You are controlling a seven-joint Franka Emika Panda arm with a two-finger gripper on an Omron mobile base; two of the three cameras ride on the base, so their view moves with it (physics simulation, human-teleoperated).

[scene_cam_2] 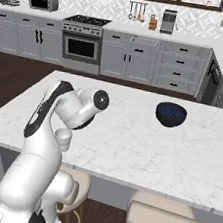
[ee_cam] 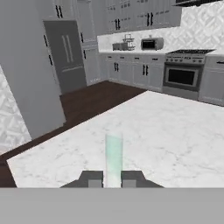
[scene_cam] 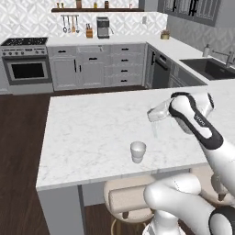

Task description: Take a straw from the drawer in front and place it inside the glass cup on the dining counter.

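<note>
Pinched between the closing dark fingertips of the gripper, a pale translucent green straw is hovering over the white marble dining counter, needing, I'd say, to travel upright above the small whitish glass cup near the counter's front edge.

Grey cabinets, steel oven, dark wood floor.

Home kitchen: oven, sink, cabs.
</note>
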